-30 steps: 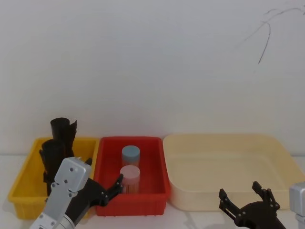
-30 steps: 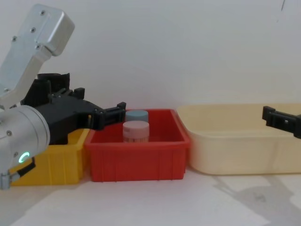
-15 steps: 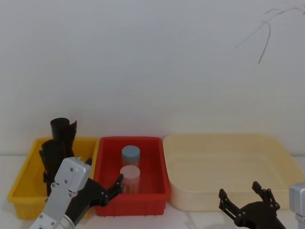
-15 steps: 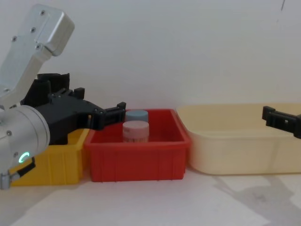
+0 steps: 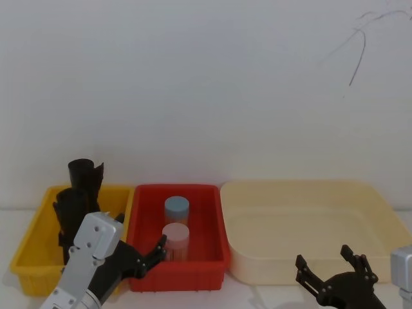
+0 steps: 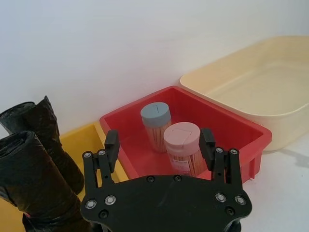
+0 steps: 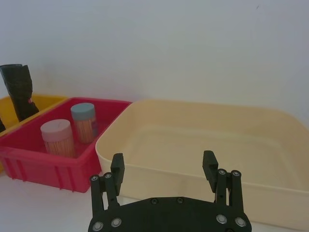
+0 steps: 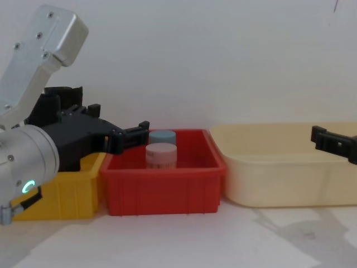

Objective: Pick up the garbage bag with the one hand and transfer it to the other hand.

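Lab-like test bench: blank white wall, plastic bins.

Plain white wall behind, thin dark crack-like line upper rt; white tabletop, soft shadows.

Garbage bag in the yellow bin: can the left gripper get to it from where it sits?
Probably yes. The left gripper is open just in front of the yellow bin; the garbage bag rises above its wall, near side bare. The slimmer roll stands behind it.

The yellow bin walls and the slimmer roll behind hem in the garbage bag; its top stands free.
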